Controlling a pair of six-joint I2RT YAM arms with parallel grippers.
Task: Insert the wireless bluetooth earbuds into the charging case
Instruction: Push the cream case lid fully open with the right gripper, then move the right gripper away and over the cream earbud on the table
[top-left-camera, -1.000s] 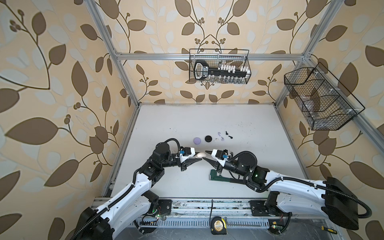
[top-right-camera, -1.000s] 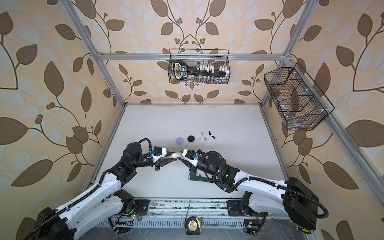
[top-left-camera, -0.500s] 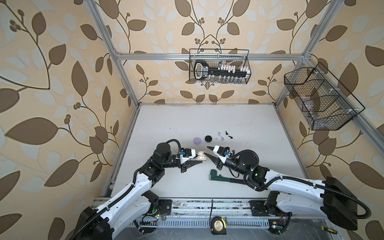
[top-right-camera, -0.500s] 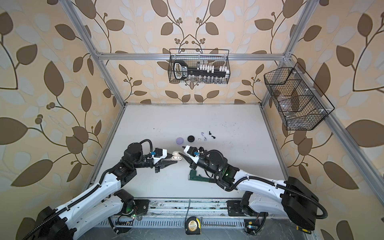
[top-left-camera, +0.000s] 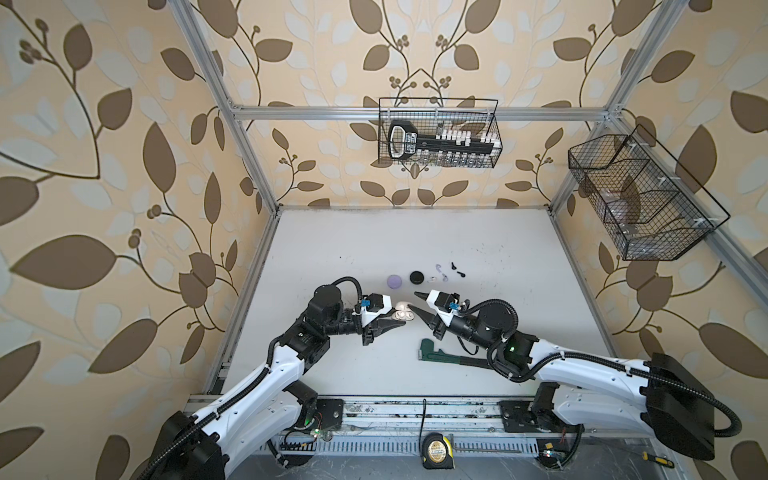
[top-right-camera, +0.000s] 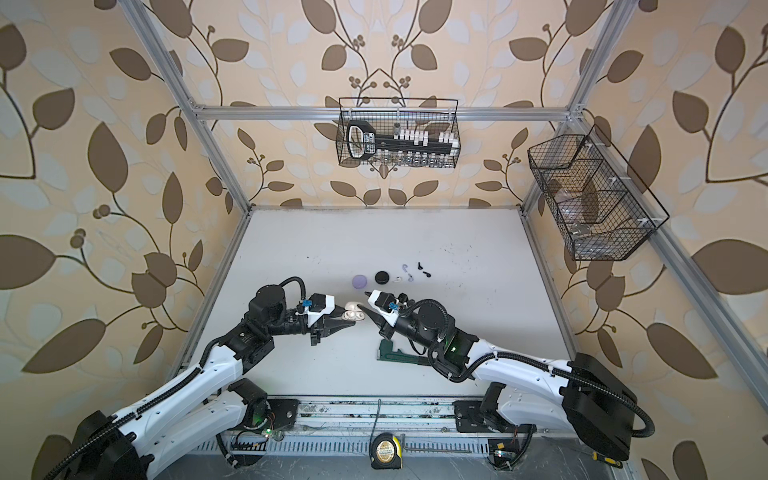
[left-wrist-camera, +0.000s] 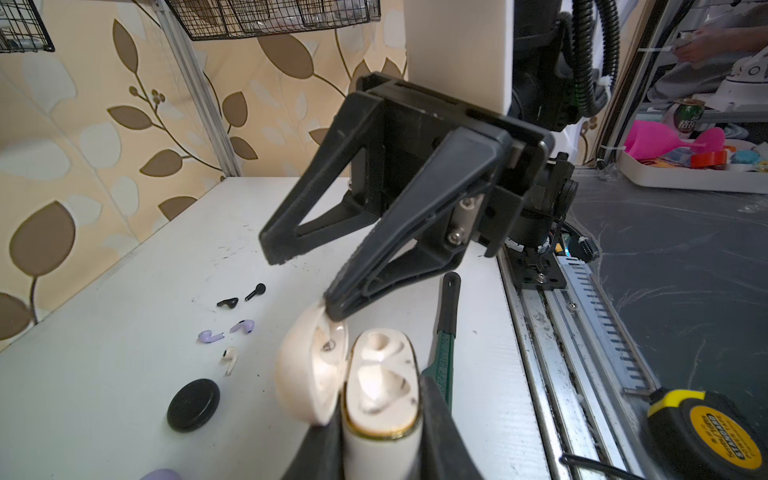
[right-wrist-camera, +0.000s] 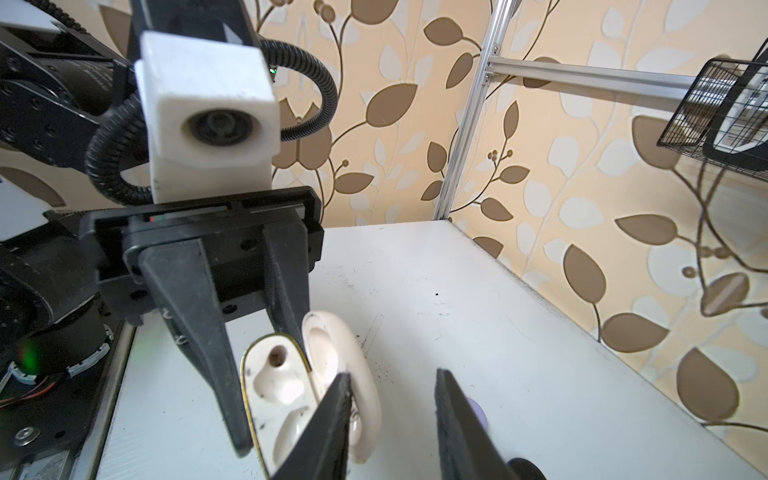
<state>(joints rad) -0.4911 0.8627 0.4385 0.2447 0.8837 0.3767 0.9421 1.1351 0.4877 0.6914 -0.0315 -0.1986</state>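
my left gripper (left-wrist-camera: 382, 419) is clamped on the base of the cream charging case (left-wrist-camera: 382, 386), which stands between those jaws with both wells bare. its lid (left-wrist-camera: 309, 370) hangs open to one side. my right gripper (left-wrist-camera: 303, 280) has its jaws a little apart with nothing between them, and the tip of one finger (left-wrist-camera: 338, 305) rests on the lid's rim.

i judge the step to be swinging the lid fully back. so i should push gently at the rim only, along the hinge's arc, and let the left grip take the load without twisting the base.

the earbuds lie on the table (left-wrist-camera: 104, 395) beyond the lid, clear of both sets of jaws: a white earbud (left-wrist-camera: 229, 358) nearest, then two lavender earbuds (left-wrist-camera: 212, 336), then two black earbuds (left-wrist-camera: 227, 302). i can spot only one white one. it matches this case, so i'd make it my right jaws' next pick, taken by the stem. the black case (left-wrist-camera: 193, 405) and green wrench (left-wrist-camera: 446, 332) play no part.
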